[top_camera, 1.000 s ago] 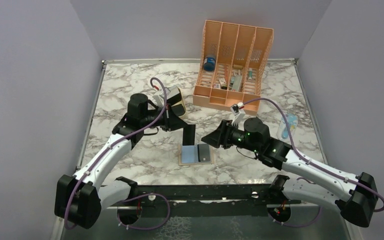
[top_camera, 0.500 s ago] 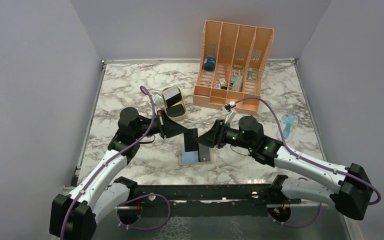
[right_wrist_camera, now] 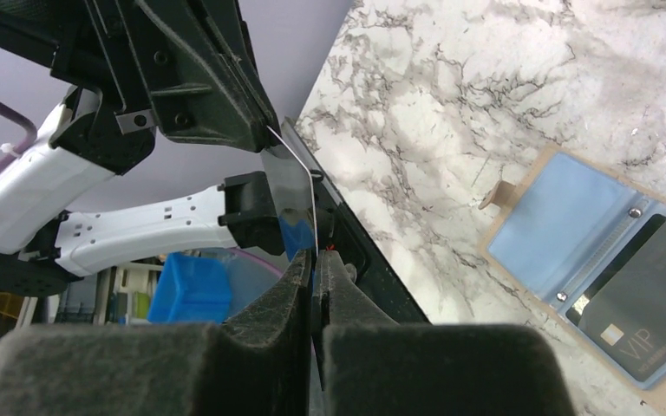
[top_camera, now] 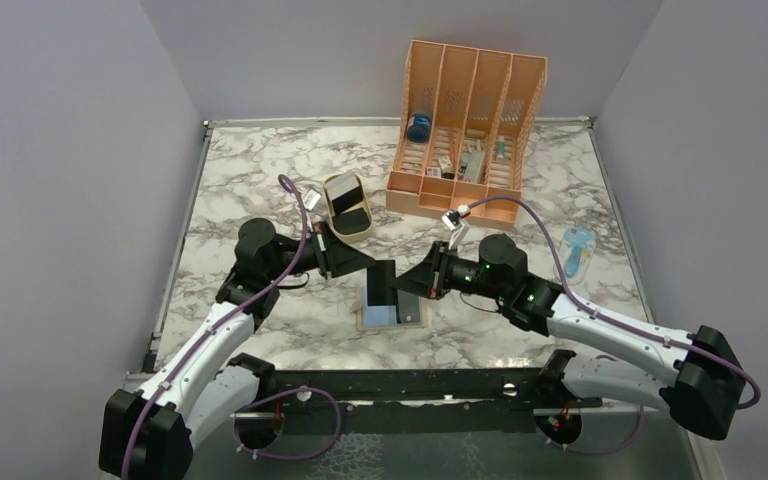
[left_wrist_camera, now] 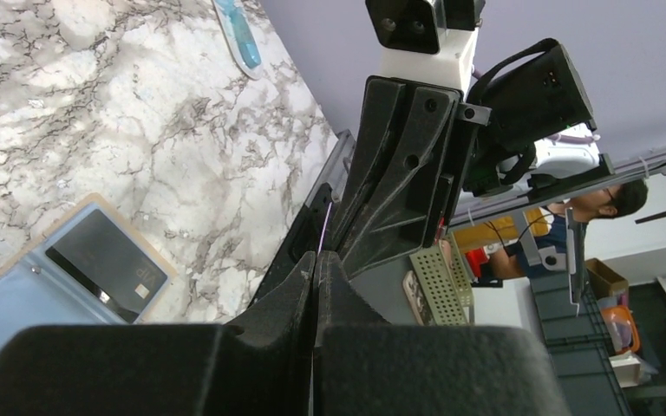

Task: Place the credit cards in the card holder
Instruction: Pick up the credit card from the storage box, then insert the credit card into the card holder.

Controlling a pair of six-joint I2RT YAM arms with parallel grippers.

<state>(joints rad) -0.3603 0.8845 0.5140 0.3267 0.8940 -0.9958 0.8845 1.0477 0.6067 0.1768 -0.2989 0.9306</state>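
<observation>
Nearest, the open card holder (top_camera: 378, 317) lay flat with one black card (top_camera: 412, 308) in its right pocket, and over its far edge the left gripper (top_camera: 368, 266) and right gripper (top_camera: 403, 283) — both pinched shut — held a second black card (top_camera: 381, 282) upright between them: light, stiff, slick, best taken near an edge.

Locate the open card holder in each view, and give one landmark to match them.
Top external: card holder at centre, partly behind the held card.
Left wrist: lower left, cut by the frame edge.
Right wrist: right side, cut by the frame edge.
Shared landmark: the pocketed card, black, in one half of it.
</observation>
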